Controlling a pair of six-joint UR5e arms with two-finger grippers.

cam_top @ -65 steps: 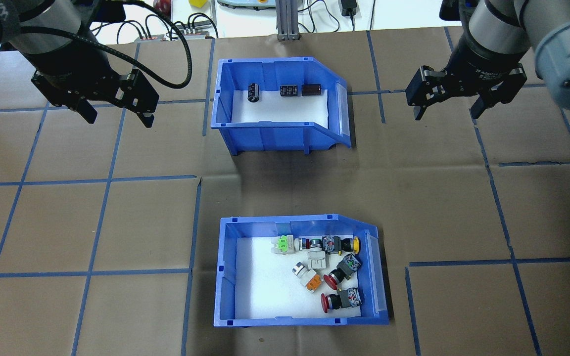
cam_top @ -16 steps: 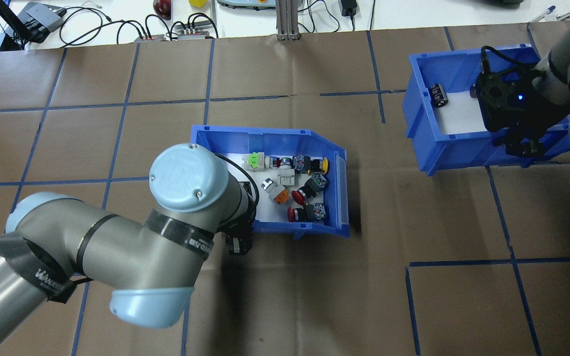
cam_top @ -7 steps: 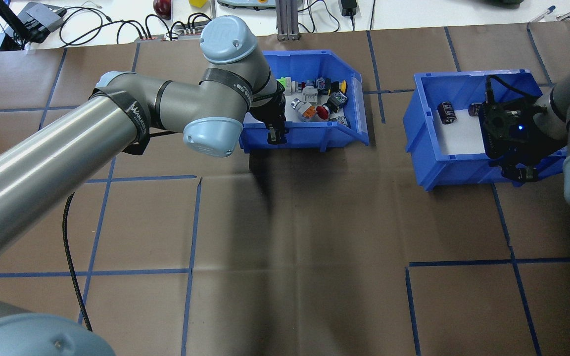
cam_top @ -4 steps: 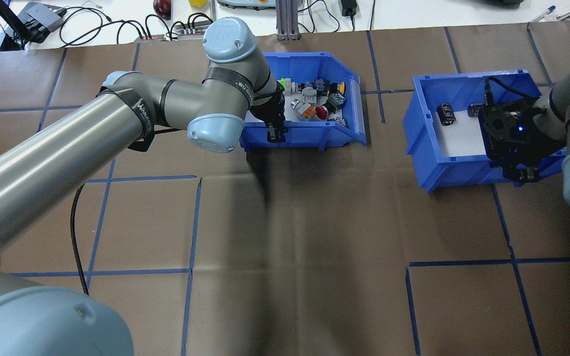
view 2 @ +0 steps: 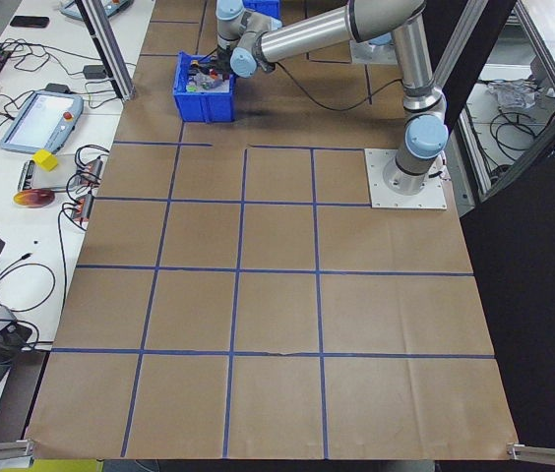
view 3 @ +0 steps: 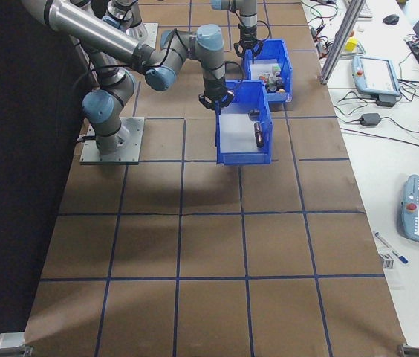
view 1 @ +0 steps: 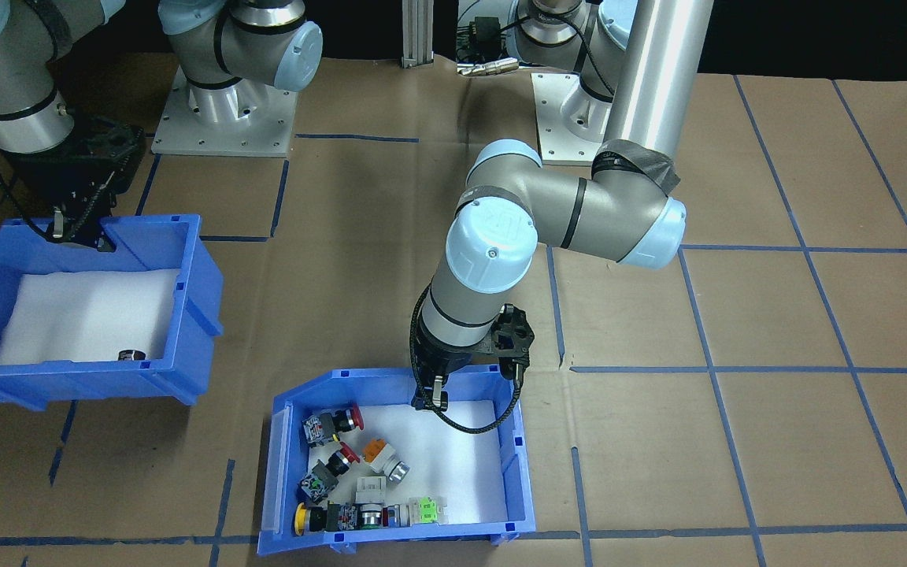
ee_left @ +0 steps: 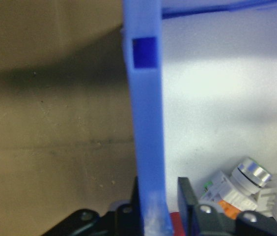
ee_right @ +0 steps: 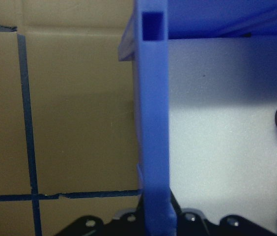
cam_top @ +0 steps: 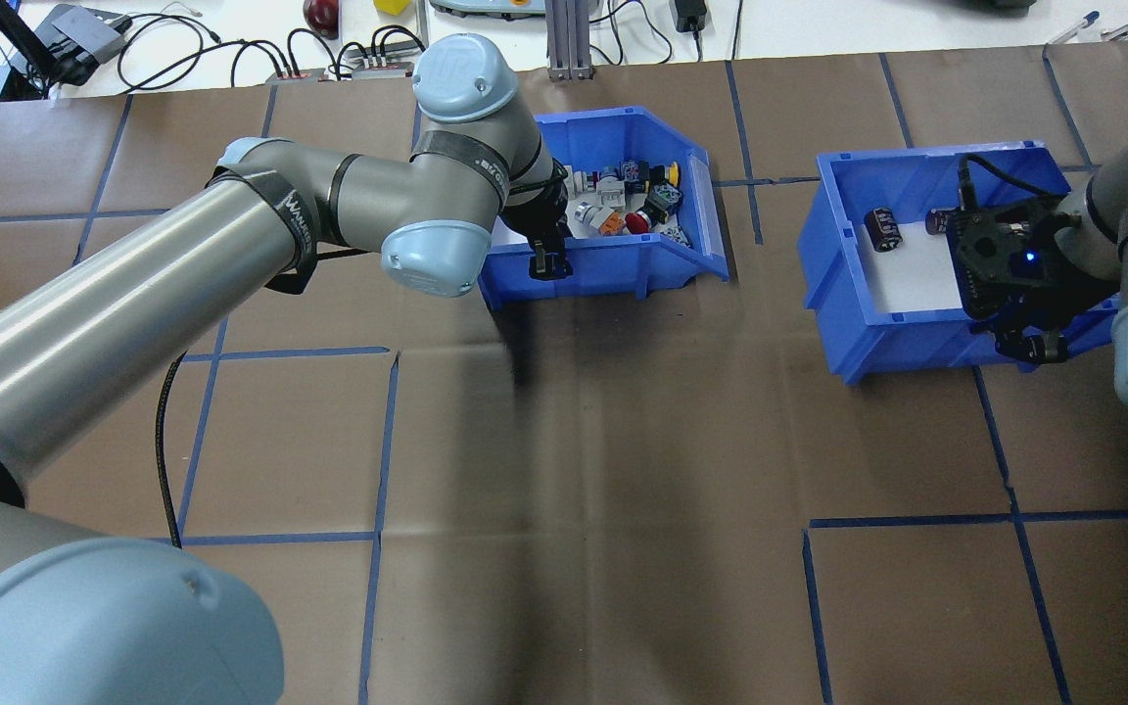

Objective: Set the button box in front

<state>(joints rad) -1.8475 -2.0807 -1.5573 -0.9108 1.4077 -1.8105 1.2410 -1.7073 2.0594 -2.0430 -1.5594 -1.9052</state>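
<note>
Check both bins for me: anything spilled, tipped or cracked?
Nothing stands out. The button box sits level with its switches all inside, the left hand clamped on its wall. The other bin is held by the right hand; its cylinders are inside.

We see the left arm stretched far forward, wrist bent down, its claw (cam_top: 546, 257) pinched on a thin wall. The right arm folds inward, its claw (cam_top: 1027, 341) likewise clamped over a wall edge.
</note>
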